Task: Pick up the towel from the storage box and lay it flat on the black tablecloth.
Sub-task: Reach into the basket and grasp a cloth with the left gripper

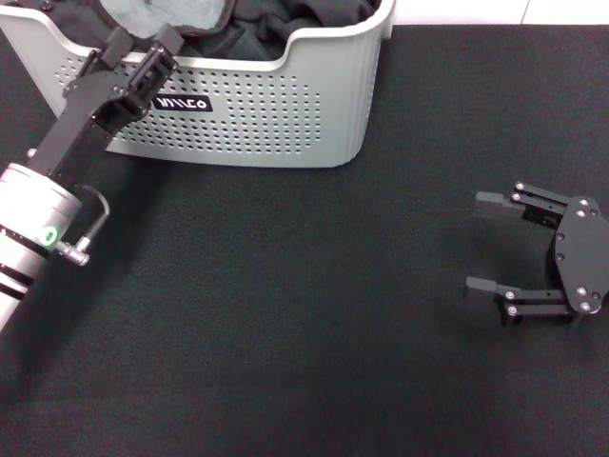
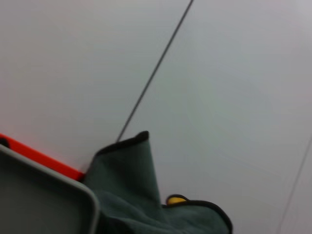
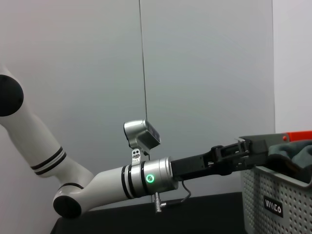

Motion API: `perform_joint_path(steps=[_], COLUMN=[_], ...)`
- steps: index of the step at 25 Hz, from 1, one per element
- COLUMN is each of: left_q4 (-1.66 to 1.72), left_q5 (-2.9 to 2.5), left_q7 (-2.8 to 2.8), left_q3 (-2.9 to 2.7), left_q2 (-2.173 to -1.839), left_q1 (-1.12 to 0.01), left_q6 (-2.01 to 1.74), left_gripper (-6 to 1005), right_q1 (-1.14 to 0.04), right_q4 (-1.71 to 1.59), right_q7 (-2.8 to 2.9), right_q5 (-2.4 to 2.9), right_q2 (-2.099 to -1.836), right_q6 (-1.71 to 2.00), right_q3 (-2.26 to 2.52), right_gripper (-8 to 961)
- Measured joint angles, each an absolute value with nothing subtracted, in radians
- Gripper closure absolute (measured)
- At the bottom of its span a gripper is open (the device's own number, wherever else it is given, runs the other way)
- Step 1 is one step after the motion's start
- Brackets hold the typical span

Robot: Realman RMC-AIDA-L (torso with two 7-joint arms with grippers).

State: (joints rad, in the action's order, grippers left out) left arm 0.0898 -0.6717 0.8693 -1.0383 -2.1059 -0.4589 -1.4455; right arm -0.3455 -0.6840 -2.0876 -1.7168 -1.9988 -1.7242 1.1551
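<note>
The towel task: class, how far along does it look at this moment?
Early. The left end effector has reached the storage box rim, at the towel, which remains inside among black garments. The right end effector hovers open above the black tablecloth. Lifting and spreading remain.

White-silver left arm (image 1: 29, 238), green indicator light, black screw-studded right gripper (image 1: 497, 246)

The storage box (image 1: 285, 105) stood at the far edge of the black tablecloth (image 1: 285, 314), holding the towel (image 1: 157, 14) grey face up beside black garments (image 1: 295, 24). The left gripper (image 1: 157, 52) reached over the box's near rim by the black label (image 1: 183, 102), its fingertips visible. The right gripper (image 1: 485, 246) hovered well apart above the cloth, its 2 fingers (image 1: 495, 202) spread wide
</note>
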Motion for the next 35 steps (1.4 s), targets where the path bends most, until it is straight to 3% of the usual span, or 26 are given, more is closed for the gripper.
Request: perform_joint_path(steps=[35], left_q4=[0.107], left_q5=[-0.731], left_q7=[1.072], left_q3=[-1.114], left_q2=[-2.096], left_q1=[-0.442], left_q6=[-1.560], left_gripper=[113], right_q1=[-0.350], right_q4=[-0.675], right_q7=[-2.100], right_q5=[-1.729], right_q2=[-1.999], right_q6=[-1.718], right_q3=[1.143], right_gripper=[136])
